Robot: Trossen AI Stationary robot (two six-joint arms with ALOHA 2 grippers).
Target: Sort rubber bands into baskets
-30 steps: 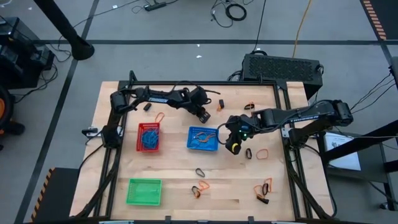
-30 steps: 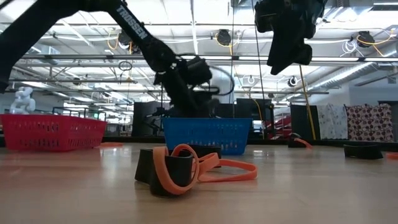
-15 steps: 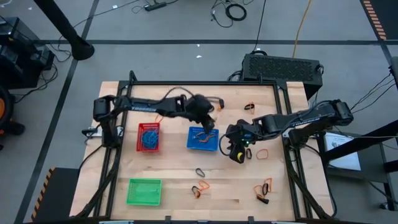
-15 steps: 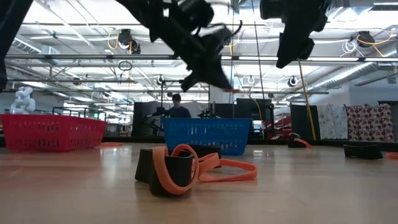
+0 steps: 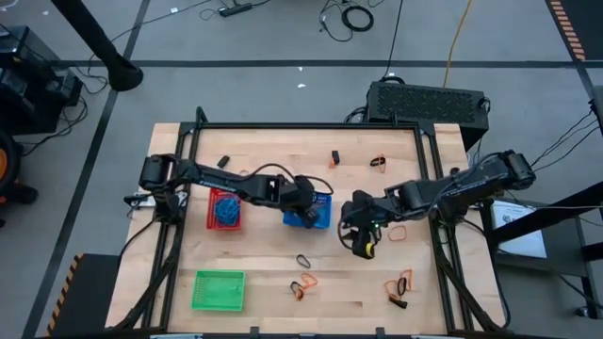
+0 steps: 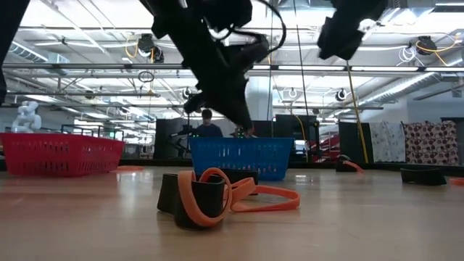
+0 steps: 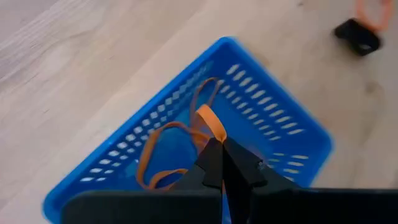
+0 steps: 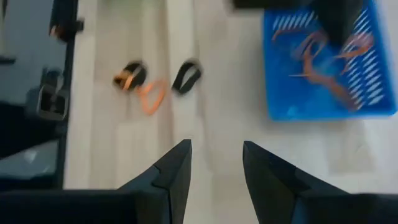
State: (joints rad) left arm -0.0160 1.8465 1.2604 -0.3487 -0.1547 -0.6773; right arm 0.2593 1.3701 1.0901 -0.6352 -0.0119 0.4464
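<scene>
My left gripper (image 5: 309,209) hangs over the blue basket (image 5: 325,212), shut on an orange rubber band (image 7: 210,121). More orange bands (image 7: 163,149) lie inside that basket (image 7: 273,118). The red basket (image 5: 225,207), with blue bands in it, stands to its left, and the green basket (image 5: 219,289) sits near the front left. My right gripper (image 5: 364,243) is open above bare table right of the blue basket, holding nothing. Loose bands lie on the table: a black one (image 5: 303,260), an orange and black clump (image 5: 303,284) and an orange one (image 5: 398,231). My left gripper pinches the orange band between its two shut fingertips (image 7: 214,163); a short stretch of the band (image 7: 206,117) sticks out past the tips. The fingers slant down from above. The band is lifted clear, above the inside of the blue basket.
More bands lie near the far edge (image 5: 377,162) and front right (image 5: 400,282). In the low view a black and orange clump (image 6: 210,196) lies in front of the blue basket (image 6: 241,157), with the red basket (image 6: 58,154) at the left. Metal frame rails border the table.
My left gripper has swung from the far side of the table toward the near edge and now stands over the blue basket, staying shut. My right gripper has drifted toward the near edge and rolled, staying open.
</scene>
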